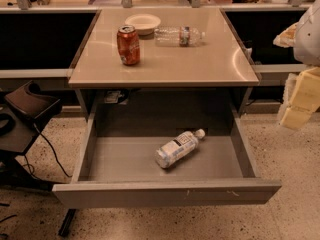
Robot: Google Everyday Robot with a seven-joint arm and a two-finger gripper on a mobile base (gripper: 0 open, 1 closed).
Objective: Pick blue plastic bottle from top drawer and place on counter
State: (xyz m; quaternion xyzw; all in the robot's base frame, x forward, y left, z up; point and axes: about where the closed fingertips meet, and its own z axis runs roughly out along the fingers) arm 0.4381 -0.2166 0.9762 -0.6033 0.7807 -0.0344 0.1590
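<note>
Gripper (pixel 296 104) hangs at the far right, outside the right wall of the pulled-out top drawer (pixel 165 193); it is spread wide open.
On the worktop (pixel 200 64) a red can (pixel 128 45) stands near the left edge, a white bowl (pixel 143 23) behind it, a clear bottle (pixel 178 36) lying beside the bowl; open surface runs along front and right; in the drawer the blue plastic bottle (pixel 177 148) lies slanted, right of centre, apart from every wall.
</note>
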